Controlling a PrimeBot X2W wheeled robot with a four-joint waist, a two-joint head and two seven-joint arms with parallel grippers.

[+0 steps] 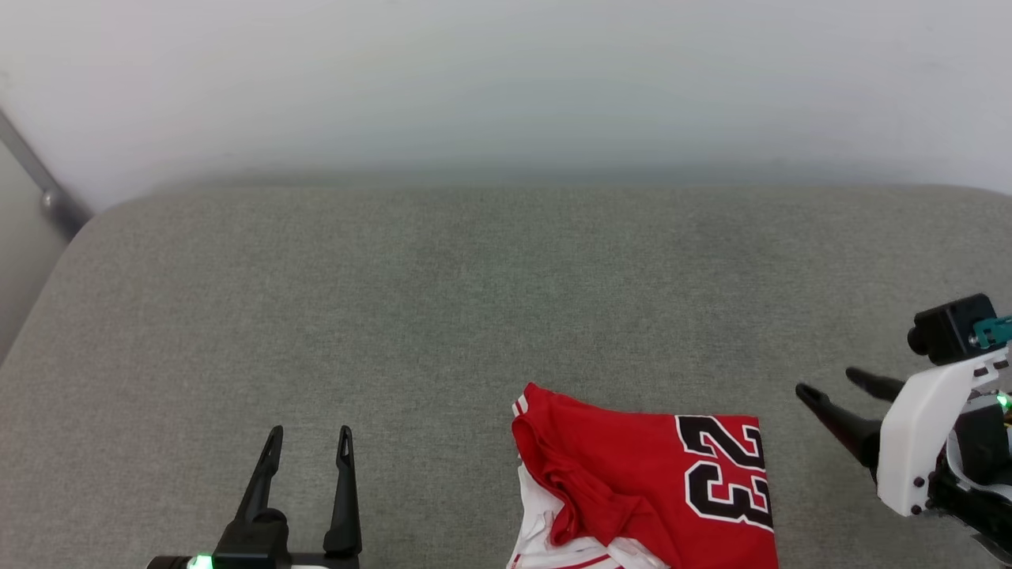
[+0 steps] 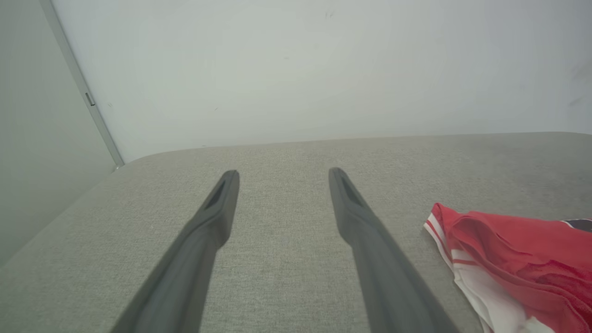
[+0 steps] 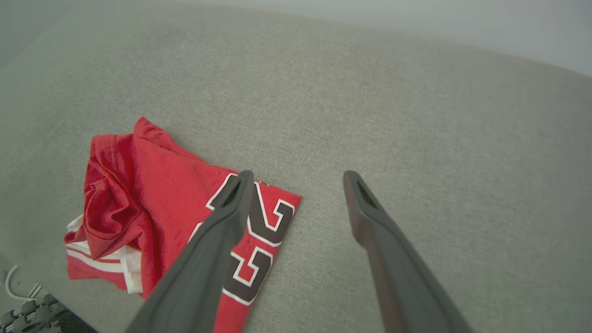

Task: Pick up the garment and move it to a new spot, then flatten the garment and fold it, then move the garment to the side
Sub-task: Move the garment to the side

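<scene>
Your left gripper (image 1: 310, 433) hovers with fingers apart and empty over the grey cushion (image 1: 474, 300). To its right lies the red "23" jersey T-shirt (image 1: 632, 466), partly bunched, just left of your right gripper (image 1: 828, 381), also spread and empty. Beyond both is a white wall (image 1: 506, 79).

I count one garment (image 1: 632, 474) near my right, one grey cushion (image 1: 395, 316) under it, one pale wall (image 1: 506, 79) beyond, and two pincers: my left gripper (image 1: 310, 433) and right gripper (image 1: 828, 381), two fingers (image 1: 345, 490) each.
</scene>
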